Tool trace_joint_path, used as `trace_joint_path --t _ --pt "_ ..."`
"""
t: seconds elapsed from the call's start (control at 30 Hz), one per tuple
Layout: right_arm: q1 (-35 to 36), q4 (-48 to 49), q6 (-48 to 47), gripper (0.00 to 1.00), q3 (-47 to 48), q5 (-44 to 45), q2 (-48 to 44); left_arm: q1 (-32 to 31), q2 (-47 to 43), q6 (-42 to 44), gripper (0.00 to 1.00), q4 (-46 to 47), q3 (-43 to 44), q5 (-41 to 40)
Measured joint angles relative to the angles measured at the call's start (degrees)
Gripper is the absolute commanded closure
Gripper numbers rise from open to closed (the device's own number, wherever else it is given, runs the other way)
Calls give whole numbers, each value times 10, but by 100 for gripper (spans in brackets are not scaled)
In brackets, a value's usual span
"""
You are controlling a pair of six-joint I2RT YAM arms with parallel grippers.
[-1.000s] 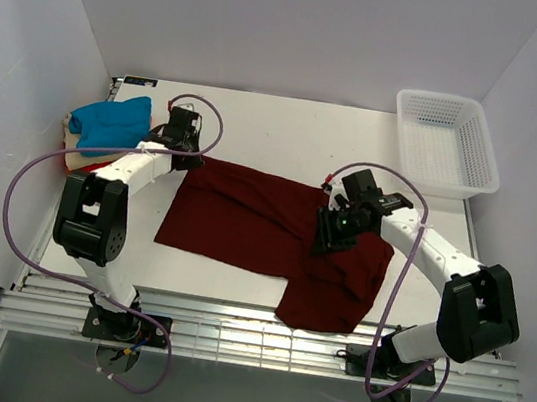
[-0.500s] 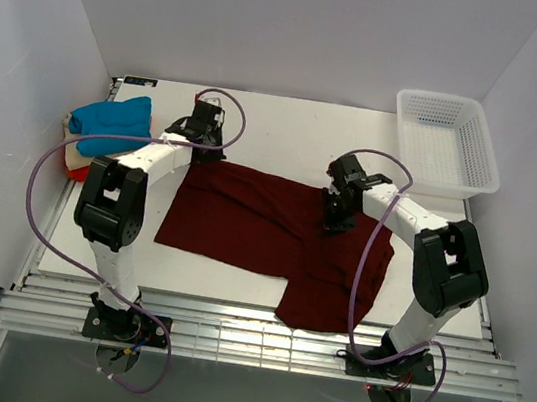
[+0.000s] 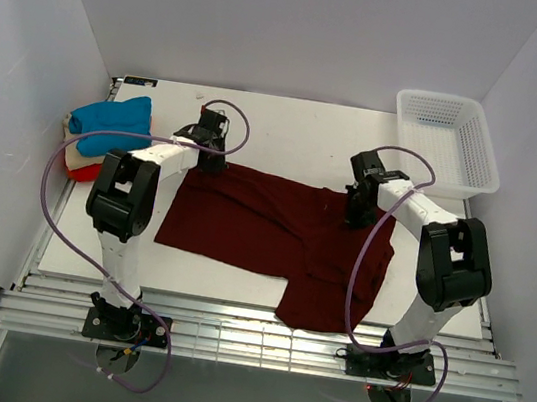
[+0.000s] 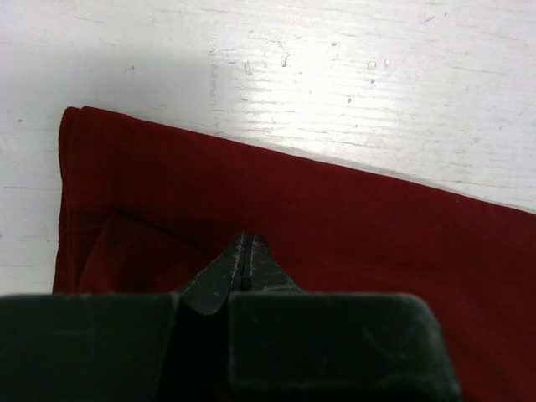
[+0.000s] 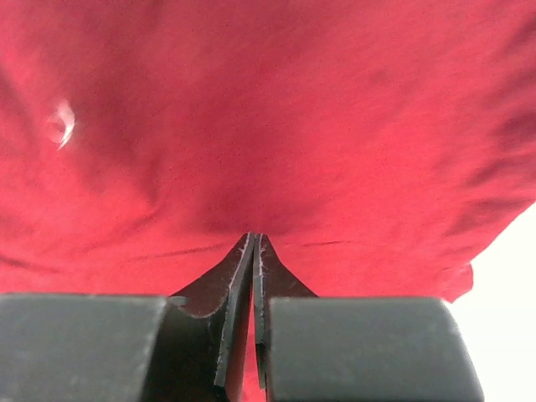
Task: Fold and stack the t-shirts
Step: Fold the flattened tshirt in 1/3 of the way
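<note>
The large dark maroon t-shirt [image 3: 265, 226] lies spread on the white table, one part hanging over the near edge. My left gripper [image 3: 211, 149] is shut, its tips resting on the shirt's far left corner [image 4: 167, 184]. My right gripper [image 3: 356, 210] is shut, its tips pressed into the shirt's far right part [image 5: 276, 126], where the cloth dimples. I cannot tell if any cloth is pinched. The bright blue folded shirt [image 3: 110, 122] lies on top of the beige shirt [image 3: 75, 154] and the red-orange shirt [image 3: 83, 171] at the far left.
A white plastic mesh basket [image 3: 446, 142] stands at the far right corner. White walls close in the table on three sides. Purple cables loop from both arms. The table's near edge has a metal rail [image 3: 247, 344].
My left gripper has slid right along the shirt's far edge. My right gripper has moved away from me and to the right, to the shirt's far right part. The shirt lies much the same.
</note>
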Motion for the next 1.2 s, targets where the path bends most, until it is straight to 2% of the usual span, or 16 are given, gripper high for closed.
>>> trace_joint_path --t 0.3,0.5,0.8,1.0,1.2 --pt "-66 6 -16 92 56 7 72 0 47 9 100 8 27 -10" --pt "-85 -3 -27 92 96 3 111 1 59 10 100 14 40 -22" --pt "-89 -31 -32 92 133 7 138 7 27 -11 100 39 -16 -51" --pt "-102 -68 -39 92 229 7 200 11 12 -34 100 25 -31 -69" --pt "-108 -94 -46 92 336 6 266 11 22 -33 100 -2 -8 -68"
